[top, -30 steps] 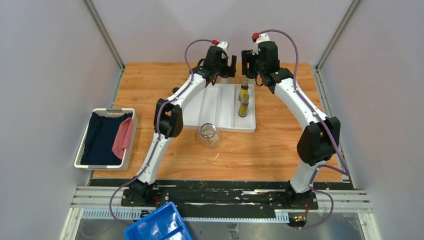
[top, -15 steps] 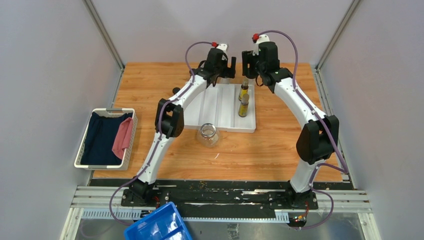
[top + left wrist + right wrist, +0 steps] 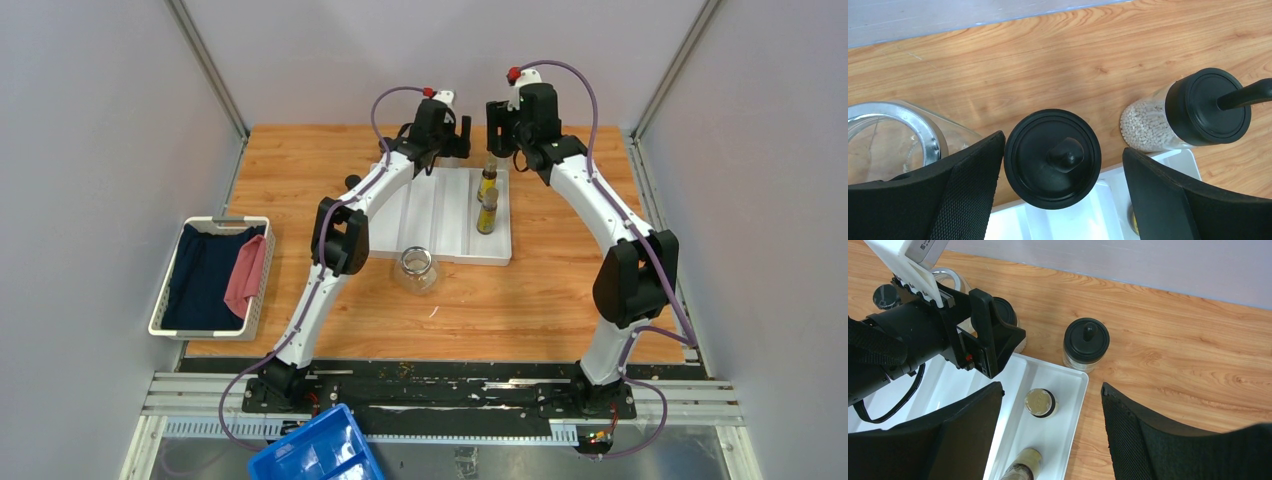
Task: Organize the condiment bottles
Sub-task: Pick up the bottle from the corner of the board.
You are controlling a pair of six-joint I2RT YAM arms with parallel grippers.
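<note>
My left gripper (image 3: 1063,148) stands open around a round black-capped bottle (image 3: 1052,158) just behind the white tray (image 3: 1073,222). Its left finger is almost on the cap; the right finger is clear of it. A second round black-capped bottle (image 3: 1205,107), holding white grains, stands to the right. A clear glass jar (image 3: 890,135) is at the left. My right gripper (image 3: 1052,388) hangs open above the tray's right compartment (image 3: 1070,405), where two slim oil bottles (image 3: 1039,402) (image 3: 1020,467) stand. Another clear jar (image 3: 416,270) sits in front of the tray (image 3: 430,215).
A white basket (image 3: 160,300) with dark and pink cloths sits at the table's left edge. A blue bin (image 3: 315,452) is below the arm bases. Grey walls close in the back and both sides. A tiny dark cap (image 3: 885,296) stands behind the left arm.
The left gripper has lowered slightly and its jaws have narrowed a little around the black cap. The right arm has barely moved.
</note>
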